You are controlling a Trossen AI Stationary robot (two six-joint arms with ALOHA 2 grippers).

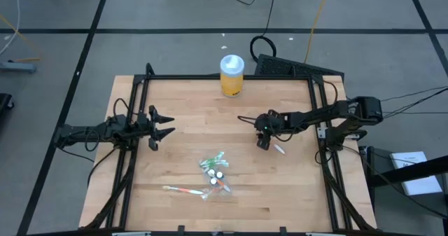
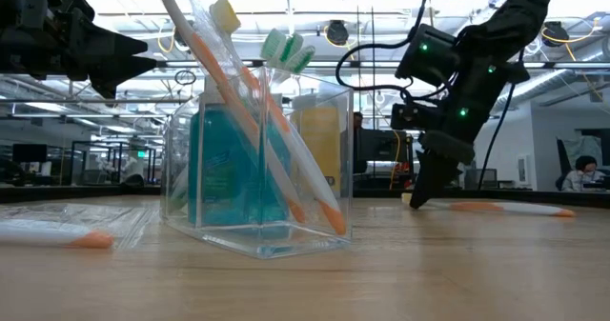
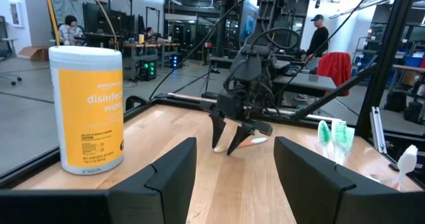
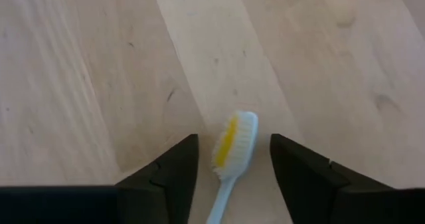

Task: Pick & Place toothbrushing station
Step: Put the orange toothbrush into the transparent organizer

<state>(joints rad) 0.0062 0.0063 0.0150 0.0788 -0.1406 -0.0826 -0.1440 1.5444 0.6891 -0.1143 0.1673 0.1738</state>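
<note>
Because a loose toothbrush (image 4: 229, 151) is lying right of centre in the high view, the right gripper (image 1: 263, 139) is straddling it, fingers apart. Lower centre, the station (image 1: 215, 175) is waiting; the left gripper (image 1: 162, 125) is idling, spread, at left.

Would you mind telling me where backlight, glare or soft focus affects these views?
Low view: bright ceiling lights behind leave the right gripper nearly a silhouette, and they glint on the clear plastic toothbrush holder. Left wrist view: the left gripper's own fingers are soft, the yellow wipes canister sharp. Right wrist view: even light, the white toothbrush with yellow bristles slightly soft.
</note>
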